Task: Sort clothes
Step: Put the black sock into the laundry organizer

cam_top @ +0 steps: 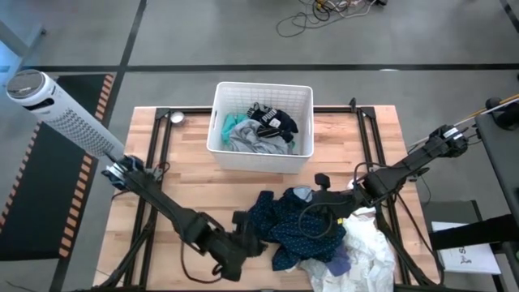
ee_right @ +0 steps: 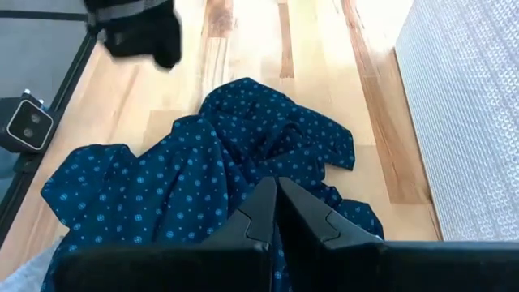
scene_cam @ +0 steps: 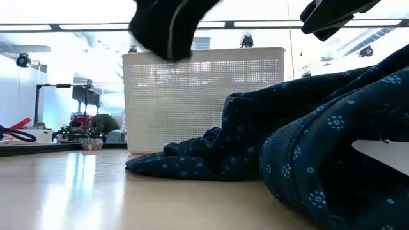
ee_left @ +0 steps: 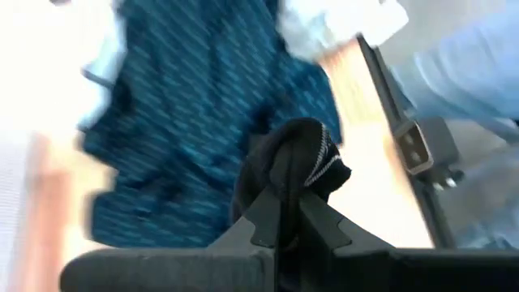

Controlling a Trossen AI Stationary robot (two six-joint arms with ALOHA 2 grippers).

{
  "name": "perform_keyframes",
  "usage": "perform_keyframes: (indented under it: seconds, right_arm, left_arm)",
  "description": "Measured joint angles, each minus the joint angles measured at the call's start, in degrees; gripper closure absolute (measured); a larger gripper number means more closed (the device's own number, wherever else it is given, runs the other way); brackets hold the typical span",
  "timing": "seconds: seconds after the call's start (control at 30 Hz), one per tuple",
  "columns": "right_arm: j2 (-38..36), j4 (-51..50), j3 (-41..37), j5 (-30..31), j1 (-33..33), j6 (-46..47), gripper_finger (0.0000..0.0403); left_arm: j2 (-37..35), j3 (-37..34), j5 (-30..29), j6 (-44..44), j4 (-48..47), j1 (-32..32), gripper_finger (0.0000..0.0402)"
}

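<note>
At the table's far centre, the white basket is holding teal, grey and navy printed clothes, while the left gripper is clamping a small black garment near the patterned dark blue garment, the right gripper resting closed above it.

Bright, even overhead light; left wrist view smeared, perhaps by motion blur.

I see a white slatted basket standing on my wooden worktop, well beyond the fingers. A perforated white cylinder leans over the worktop's corner; cables lie on the floor.
</note>
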Motion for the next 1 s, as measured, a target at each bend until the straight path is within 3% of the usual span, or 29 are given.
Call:
perform_keyframes:
  seconds: [0.3, 0.5, 0.77, 1.0]
  right_arm:
    - [0.0, 0.02, 0.0, -0.01, 0.0, -0.37, 0.0403]
    - [0.0, 0.02, 0.0, -0.01, 0.0, -0.45, 0.0403]
    - [0.0, 0.19, 0.0, -0.01, 0.01, -0.33, 0.0403]
    - [0.0, 1.94, 0.0, -0.01, 0.0, -1.76, 0.0403]
  left_arm:
    - [-12.14, -0.15, -13.08, 7.56, -0.34, 4.71, 0.0396]
    - [-17.85, -0.15, -18.76, 13.54, 1.6, 13.02, 0.0396]
    - [-22.44, -0.2, -17.26, 15.88, 2.87, 26.42, 0.0396]
    - [-21.64, -0.22, -6.14, 15.83, 2.53, 36.62, 0.0396]
